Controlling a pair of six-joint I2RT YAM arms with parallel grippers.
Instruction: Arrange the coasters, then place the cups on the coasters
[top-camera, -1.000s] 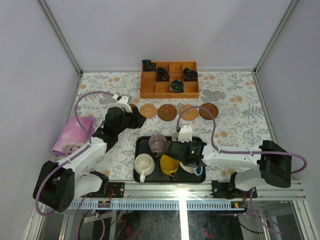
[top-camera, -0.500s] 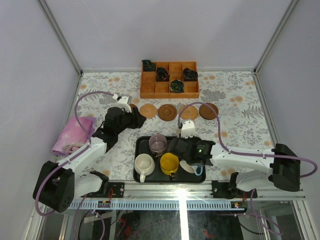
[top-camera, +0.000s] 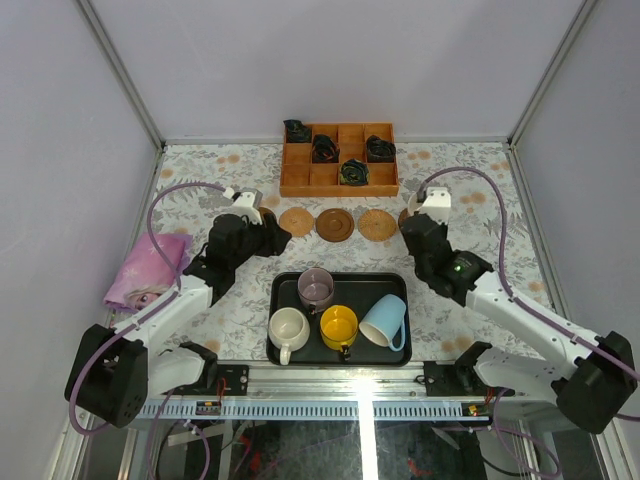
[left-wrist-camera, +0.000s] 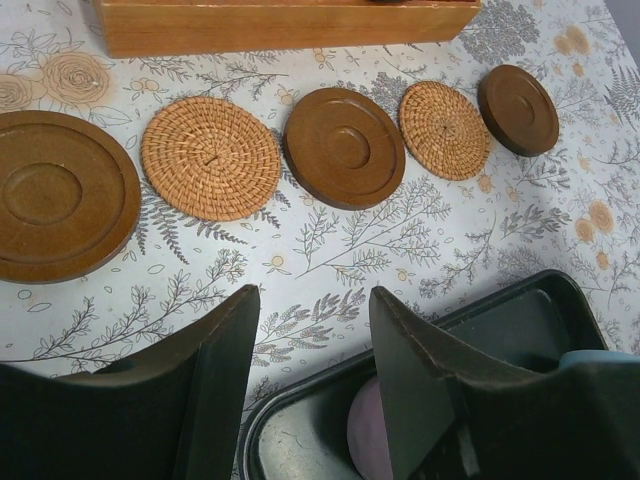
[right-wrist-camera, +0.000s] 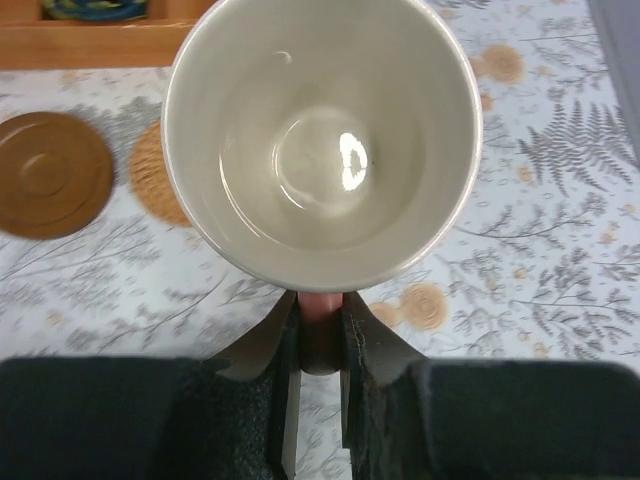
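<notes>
Five coasters lie in a row: dark (left-wrist-camera: 55, 195), tan (left-wrist-camera: 210, 157), dark (left-wrist-camera: 345, 147), tan (left-wrist-camera: 444, 129), dark (left-wrist-camera: 518, 109). My right gripper (right-wrist-camera: 320, 340) is shut on the pink handle of the pink cup (right-wrist-camera: 320, 130), which hangs upright over the row's right end; from above, the gripper (top-camera: 420, 228) hides the cup. The black tray (top-camera: 276, 300) holds the mauve (top-camera: 317, 288), cream (top-camera: 288, 328) and yellow (top-camera: 338, 326) cups, and the light blue cup (top-camera: 385, 322) lies tipped. My left gripper (left-wrist-camera: 315, 300) is open and empty, above the tray's far left corner.
An orange wooden compartment box (top-camera: 339, 158) with black items stands behind the coasters. A pink bundle (top-camera: 148, 268) lies at the left. White walls close in the flowered table on three sides.
My right arm has lifted the pink cup off the tray and carried it back and right to the end of the coaster row. The light blue cup now shows tipped. The left arm stayed still.
</notes>
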